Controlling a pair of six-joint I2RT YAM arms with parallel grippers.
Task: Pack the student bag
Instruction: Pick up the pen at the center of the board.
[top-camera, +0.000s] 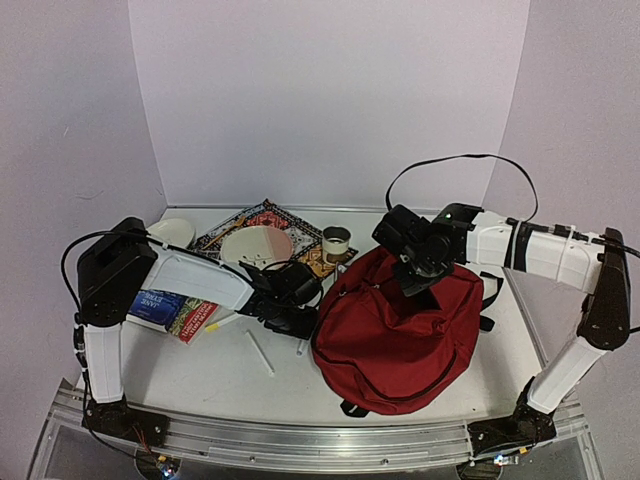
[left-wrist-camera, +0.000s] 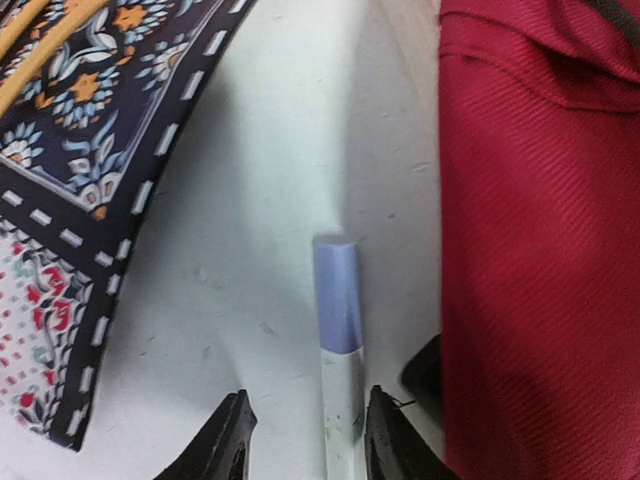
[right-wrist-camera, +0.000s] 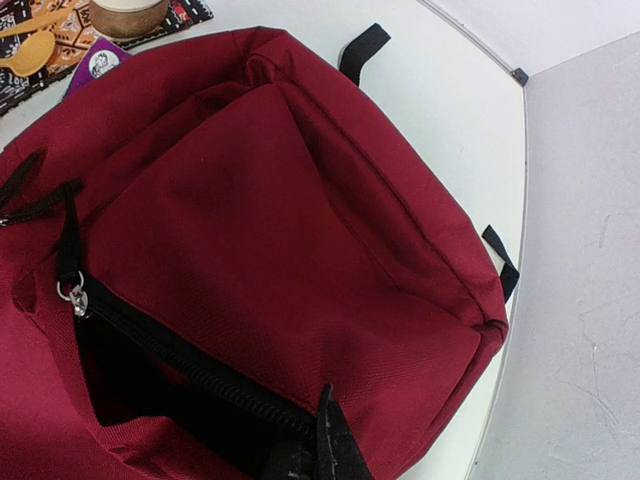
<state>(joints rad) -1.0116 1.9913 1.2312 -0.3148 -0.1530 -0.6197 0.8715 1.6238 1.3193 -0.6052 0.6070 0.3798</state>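
status: early, nothing visibly packed

large soft dark-red fabric student bag (top-camera: 400, 330) lies right of centre on the white table (top-camera: 200, 385). Main zip is part open, with a dark gap in the right wrist view; can't see any contents in there

right gripper (top-camera: 420, 272) is clenched on the bag's top fabric by the zipper edge. It looks to be holding the mouth up (going by the peak in the cloth)

left gripper (left-wrist-camera: 310, 445) is low over the table, just beside the bag's left side. Its fingers straddle a white marker with a lavender cap (left-wrist-camera: 337, 295). A gap shows on one side, so it's released, not clamped on it yet

left to pack, as far as I can see:
- that marker
- thin white pen-like stick (top-camera: 260, 352)
- yellow highlighter (top-camera: 215, 325)
- blue and red books (top-camera: 172, 310) at far left

unclear whether the white bowl (top-camera: 257, 245) and small cup (top-camera: 336, 242) on the patterned mat (top-camera: 275, 215) go in too

next, I'd guess: close on the marker, lift, drop it through the zip gap
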